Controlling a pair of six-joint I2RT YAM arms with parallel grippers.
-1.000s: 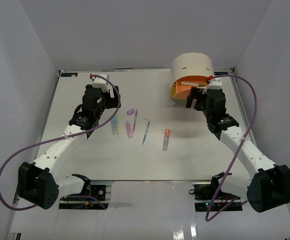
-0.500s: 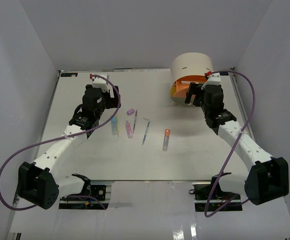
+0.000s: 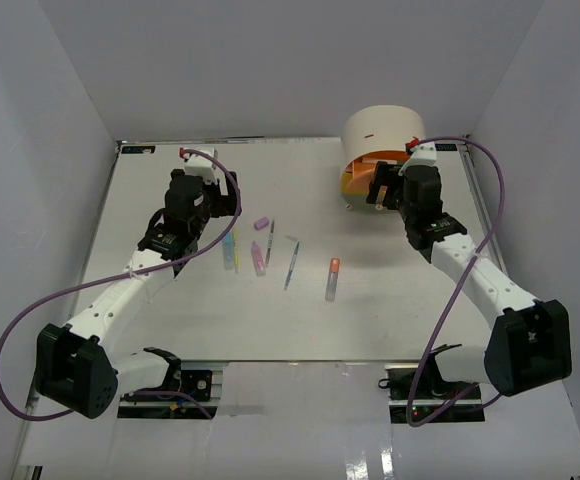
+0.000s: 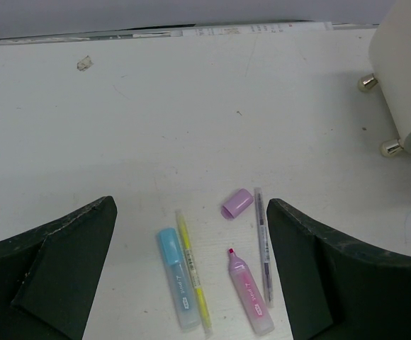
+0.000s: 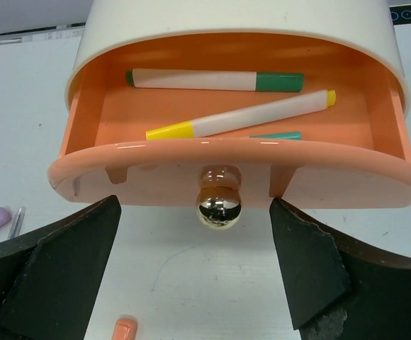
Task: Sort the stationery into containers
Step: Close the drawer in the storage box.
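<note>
Left jaws wide apart, empty, hovering over blue marker (image 4: 176,287), yellow pen (image 4: 193,282), pink marker (image 4: 250,290) & purple cap (image 4: 237,203) on the surface (image 4: 191,106). Orange-capped marker (image 3: 332,279) lies further right. Right jaws apart, empty, facing knob (image 5: 218,205) of open peach drawer (image 5: 234,177), pens inside. Step: prob. pushing drawer shut. Right must keep pushing drawer in.

Cream organiser (image 3: 383,128), peach-orange drawer (image 5: 227,170) pulled open, gold knob (image 5: 218,205). Inside, lying flat: green-capped pen (image 5: 212,80), yellow-capped pen (image 5: 241,119). Loose, well left of it: blue marker (image 4: 175,276) beside yellow pen (image 4: 193,280), uncapped pink marker (image 4: 249,290), purple cap (image 4: 237,203), grey pen (image 4: 262,244), orange-capped marker (image 3: 332,279).
</note>
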